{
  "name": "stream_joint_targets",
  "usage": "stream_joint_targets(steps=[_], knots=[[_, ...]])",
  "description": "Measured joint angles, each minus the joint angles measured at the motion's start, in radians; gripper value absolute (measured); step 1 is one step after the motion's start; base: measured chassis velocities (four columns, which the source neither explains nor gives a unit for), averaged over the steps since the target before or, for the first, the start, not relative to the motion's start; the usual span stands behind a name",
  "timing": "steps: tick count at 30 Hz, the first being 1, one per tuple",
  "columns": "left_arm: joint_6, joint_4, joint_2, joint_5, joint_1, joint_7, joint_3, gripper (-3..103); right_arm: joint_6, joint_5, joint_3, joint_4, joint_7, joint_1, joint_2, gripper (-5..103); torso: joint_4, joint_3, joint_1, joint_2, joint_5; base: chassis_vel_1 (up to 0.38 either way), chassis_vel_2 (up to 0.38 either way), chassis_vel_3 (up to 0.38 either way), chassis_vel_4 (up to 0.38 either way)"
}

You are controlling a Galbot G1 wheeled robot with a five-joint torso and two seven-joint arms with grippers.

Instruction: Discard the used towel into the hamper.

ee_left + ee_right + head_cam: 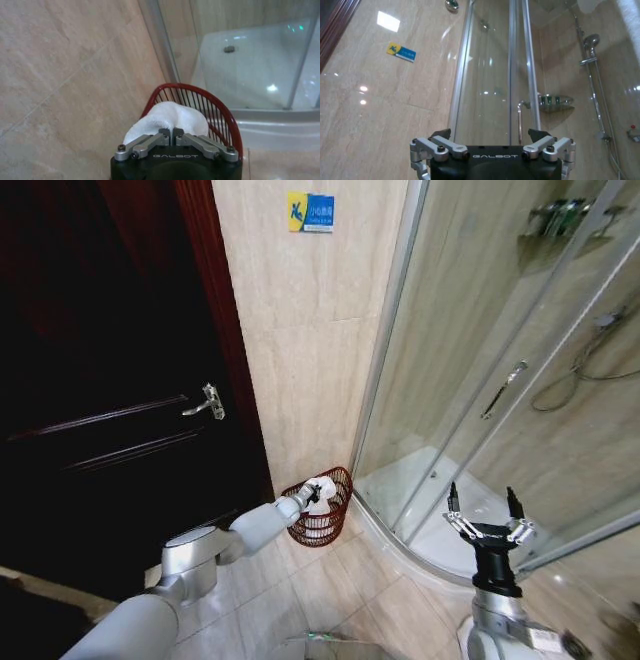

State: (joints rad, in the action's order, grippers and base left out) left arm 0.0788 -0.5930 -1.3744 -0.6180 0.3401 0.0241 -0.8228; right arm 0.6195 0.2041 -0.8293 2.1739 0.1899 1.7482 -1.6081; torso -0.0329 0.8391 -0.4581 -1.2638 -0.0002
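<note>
Head view: the hamper (318,508) sits on the tiled floor (350,600) in the corner btwn the beige tiled wall (300,360) and the curved glass shower enclosure (480,380), just beside the dark door (110,400). Left arm reaches out and down so the left claw (312,492) is right over the hamper's open mouth, w/ the white towel (322,492) bunched at its tip. Judged: arm is stretched that far bc the basket is low and tucked in the corner, so a release would drop the towel straight in. White also shows lower inside the basket; can't tell if that's the same towel hanging down or sth else. Right claw (482,503) is raised upright in front of the shower glass, fingers spread wide, holding nothing, prob. parked out of the way.

Left wrist view: left claw (172,132) has its tips pinched together on the towel (167,118), which bulges out past the fingers. The hamper's red wire rim (200,93) arcs behind and around the towel, so the towel is at or just inside the opening, not let go yet. Shower tray w/ drain beyond the glass.

Right wrist view: right claw (490,135) wide open, empty, facing the shower door handle (520,116) and shower head (590,41).
</note>
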Motion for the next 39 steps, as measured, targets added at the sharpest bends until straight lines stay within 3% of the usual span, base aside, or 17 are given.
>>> stream_joint_targets(steps=[7, 17, 20, 23, 29, 31, 33, 36, 38, 39], knots=[[-0.057, -0.002, 0.005, 0.012, -0.006, -0.02, -0.019, 2, 0.0, 0.0, 0.0, 0.0, 0.0, 0.0, 0.0, 100, -0.0002, 0.0, 0.0, 0.0, 0.0002, -0.015, 0.019, 0.015, -0.011], [-0.071, -0.011, 0.002, 0.022, 0.012, -0.058, -0.032, 2, 0.0, 0.0, 0.0, 0.0, 0.0, 0.0, 0.0, 100, -0.0001, 0.0, -0.001, 0.0, 0.0002, -0.046, 0.05, 0.05, -0.043], [-0.049, 0.009, -0.014, 0.043, 0.024, -0.07, -0.043, 2, 0.0, 0.0, 0.0, 0.0, 0.0, 0.0, 0.0, 100, 0.0, 0.0, 0.0, 0.0, 0.0002, 0.0, 0.0, 0.0, 0.0], [0.03, 0.102, -0.075, 0.104, 0.04, -0.049, -0.042, 2, 0.0, 0.0, 0.0, 0.0, 0.0, 0.0, 0.0, 100, -0.0004, 0.0, 0.0, 0.0, 0.0005, 0.0, 0.0, 0.0, 0.0], [0.05, 0.156, -0.133, 0.128, 0.045, -0.012, -0.026, 2, 0.0, 0.0, 0.0, 0.0, 0.0, 0.0, 0.0, 100, 0.0002, 0.0, 0.0, 0.0, 0.0002, 0.0, 0.0, 0.0, 0.0], [0.049, 0.165, -0.14, 0.191, 0.047, 0.014, -0.008, -1, 0.0, 0.0, 0.0, 0.0, 0.0, 0.0, 0.0, 100, 0.0001, 0.0, -0.001, 0.0, 0.0004, 0.0, 0.0, 0.0, 0.0], [0.051, 0.171, -0.143, 0.227, 0.05, 0.034, 0.001, 4, 0.0, 0.0, 0.0, 0.0, 0.0, 0.0, 0.0, 100, -0.0001, 0.0, -0.001, 0.0, 0.0003, 0.0, 0.0, 0.0, 0.0], [0.054, 0.182, -0.144, 0.291, 0.058, 0.109, 0.018, 20, 0.0, 0.0, 0.0, 0.0, 0.0, 0.0, 0.0, 100, -0.0001, 0.0, -0.001, 0.0, 0.0002, 0.0, 0.0, 0.0, 0.0], [0.054, 0.185, -0.143, 0.318, 0.06, 0.127, 0.024, 20, 0.0, 0.0, 0.0, 0.0, 0.0, 0.0, 0.0, 100, -0.0001, 0.0, -0.001, 0.0, 0.0001, 0.0, 0.0, 0.0, 0.0], [0.05, 0.189, -0.139, 0.363, 0.06, 0.151, 0.033, 31, 0.0, 0.0, 0.0, 0.0, 0.0, 0.0, 0.0, 100, -0.0001, 0.0, -0.001, 0.0, 0.0, 0.0, 0.0, 0.0, 0.0]])
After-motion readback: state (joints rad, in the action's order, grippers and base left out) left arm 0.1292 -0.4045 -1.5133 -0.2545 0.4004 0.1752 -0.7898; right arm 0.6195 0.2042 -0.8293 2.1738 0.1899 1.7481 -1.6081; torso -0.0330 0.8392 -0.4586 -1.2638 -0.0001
